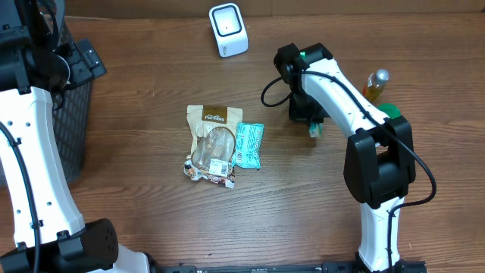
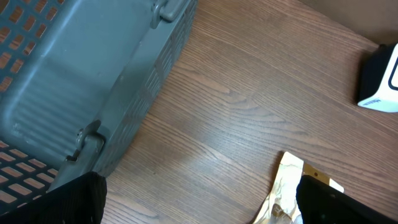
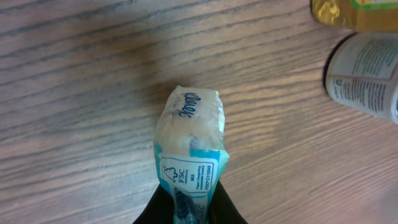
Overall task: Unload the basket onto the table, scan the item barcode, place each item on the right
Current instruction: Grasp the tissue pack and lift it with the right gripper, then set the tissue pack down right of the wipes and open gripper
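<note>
**Right gripper clamped on a tissue pack**

The right gripper (image 3: 186, 210) has its jaws pinched tight on one end of a small white-and-teal tissue pack (image 3: 189, 134) (a printed label faces the wrist camera). In the overhead view the pack sits right of centre, under that arm's wrist; whether it touches the wooden table (image 1: 151, 220) cannot be told. The white scanner (image 1: 228, 30) stands at top centre, well apart. A snack bag (image 1: 211, 144) and a teal packet (image 1: 248, 144) lie side by side mid-frame. The left gripper (image 2: 199, 211) hangs with jaws wide apart beside a grey basket (image 2: 74, 74) at upper left
</note>
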Available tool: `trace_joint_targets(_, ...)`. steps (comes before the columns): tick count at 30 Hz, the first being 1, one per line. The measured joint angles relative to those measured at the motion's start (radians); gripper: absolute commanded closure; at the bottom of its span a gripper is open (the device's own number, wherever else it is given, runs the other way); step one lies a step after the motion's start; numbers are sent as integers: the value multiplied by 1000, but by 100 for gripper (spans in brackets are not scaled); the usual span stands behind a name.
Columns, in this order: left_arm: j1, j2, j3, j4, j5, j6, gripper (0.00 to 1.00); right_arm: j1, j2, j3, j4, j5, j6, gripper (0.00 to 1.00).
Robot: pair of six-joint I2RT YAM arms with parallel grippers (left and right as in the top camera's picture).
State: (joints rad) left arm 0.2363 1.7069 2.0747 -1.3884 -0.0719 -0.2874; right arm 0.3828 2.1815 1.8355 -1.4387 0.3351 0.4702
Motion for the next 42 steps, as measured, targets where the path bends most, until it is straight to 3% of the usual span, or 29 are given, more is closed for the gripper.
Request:
trace_joint_targets(12,0,0,0,0,0,0,0,-1,0,-129,113,33,-7,82)
trace_joint_targets(13,0,0,0,0,0,0,0,-1,0,-129,115,31,-6,76)
trace_joint_targets(15,0,0,0,0,0,0,1,-1,0,-129,120,27,-10,50)
trace_joint_targets(18,0,0,0,0,0,0,1,-1,0,-129,129,4,-11,38)
trace_joint_targets(34,0,0,0,0,0,0,0,-1,0,-129,136,-176,-15,36)
trace_joint_targets(42,0,0,0,0,0,0,0,-1,0,-129,140,-373,-135,37)
